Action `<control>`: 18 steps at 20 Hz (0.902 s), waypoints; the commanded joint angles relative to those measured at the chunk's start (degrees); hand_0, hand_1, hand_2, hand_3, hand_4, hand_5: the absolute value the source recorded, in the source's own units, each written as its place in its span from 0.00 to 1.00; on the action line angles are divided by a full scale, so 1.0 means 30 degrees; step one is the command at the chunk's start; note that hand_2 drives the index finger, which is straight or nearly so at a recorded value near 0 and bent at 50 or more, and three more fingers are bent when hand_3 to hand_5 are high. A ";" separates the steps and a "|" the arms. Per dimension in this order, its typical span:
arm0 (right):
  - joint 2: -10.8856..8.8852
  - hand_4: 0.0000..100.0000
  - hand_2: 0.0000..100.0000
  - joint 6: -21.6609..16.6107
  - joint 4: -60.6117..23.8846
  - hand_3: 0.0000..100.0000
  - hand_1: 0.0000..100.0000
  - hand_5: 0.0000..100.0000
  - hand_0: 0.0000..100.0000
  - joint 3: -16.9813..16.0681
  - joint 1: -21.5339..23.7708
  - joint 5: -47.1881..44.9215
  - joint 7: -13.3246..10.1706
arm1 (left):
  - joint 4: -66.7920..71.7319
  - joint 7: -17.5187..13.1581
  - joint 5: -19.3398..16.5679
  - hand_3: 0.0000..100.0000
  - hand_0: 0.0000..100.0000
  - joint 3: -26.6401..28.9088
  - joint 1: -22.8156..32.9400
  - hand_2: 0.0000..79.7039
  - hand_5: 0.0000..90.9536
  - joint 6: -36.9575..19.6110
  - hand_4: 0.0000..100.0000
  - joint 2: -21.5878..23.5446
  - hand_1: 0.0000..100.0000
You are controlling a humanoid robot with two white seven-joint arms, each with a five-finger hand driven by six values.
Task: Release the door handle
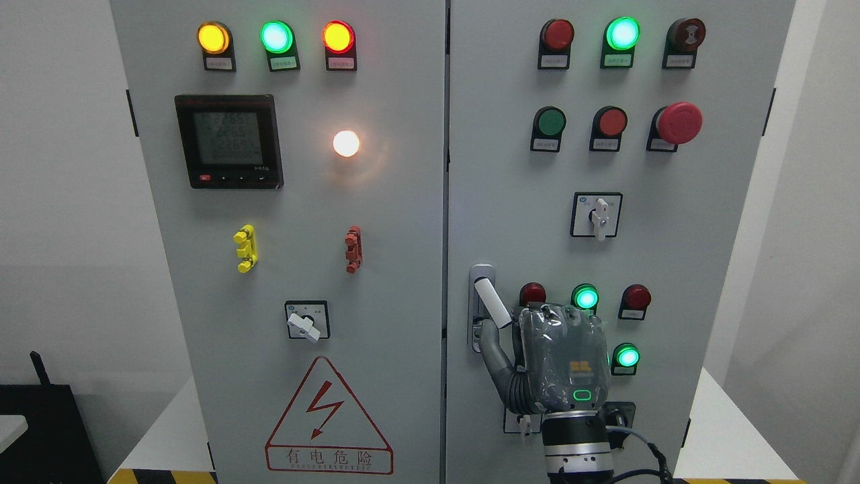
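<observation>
My right hand point(561, 359) is raised against the right-hand cabinet door point(725, 222), back of the palm toward me, its thumb point(494, 353) reaching up-left to the lower end of the white door handle point(492, 304); the other fingers are hidden behind the palm, so I cannot tell whether it is gripping. The handle sits just up and left of the hand near the door's left edge, its long axis tilted off vertical, lower end leaning toward the hand. I judge that letting go means drawing the hand down and right; the left arm is nowhere to be seen.
</observation>
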 commanded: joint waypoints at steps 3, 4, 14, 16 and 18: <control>-0.0007 1.00 1.00 -0.0018 -0.0106 1.00 0.43 0.97 0.64 -0.0113 -0.0003 0.0054 0.0032 | -0.0176 0.0014 -0.0527 0.00 0.12 0.0000 0.0000 0.00 0.00 -0.0016 0.00 0.0000 0.39; -0.0007 1.00 1.00 -0.0018 -0.0106 1.00 0.43 0.97 0.64 -0.0142 -0.0003 0.0054 0.0032 | -0.0176 0.0014 -0.0527 0.00 0.12 0.0000 0.0000 0.00 0.00 -0.0016 0.00 0.0000 0.39; -0.0007 1.00 1.00 -0.0018 -0.0135 1.00 0.44 0.98 0.63 -0.0201 -0.0003 0.0172 0.0032 | -0.0176 0.0014 -0.0527 0.00 0.12 0.0000 0.0000 0.00 0.00 -0.0016 0.00 0.0000 0.39; -0.0007 1.00 1.00 -0.0018 -0.0135 1.00 0.44 0.98 0.64 -0.0201 -0.0003 0.0201 0.0032 | -0.0176 0.0014 -0.0527 0.00 0.12 0.0000 0.0000 0.00 0.00 -0.0016 0.00 0.0000 0.39; -0.0007 1.00 1.00 0.0011 -0.0135 1.00 0.44 0.98 0.64 -0.0230 -0.0003 0.0201 0.0032 | -0.0176 0.0014 -0.0527 0.00 0.12 0.0000 0.0000 0.00 0.00 -0.0016 0.00 0.0000 0.39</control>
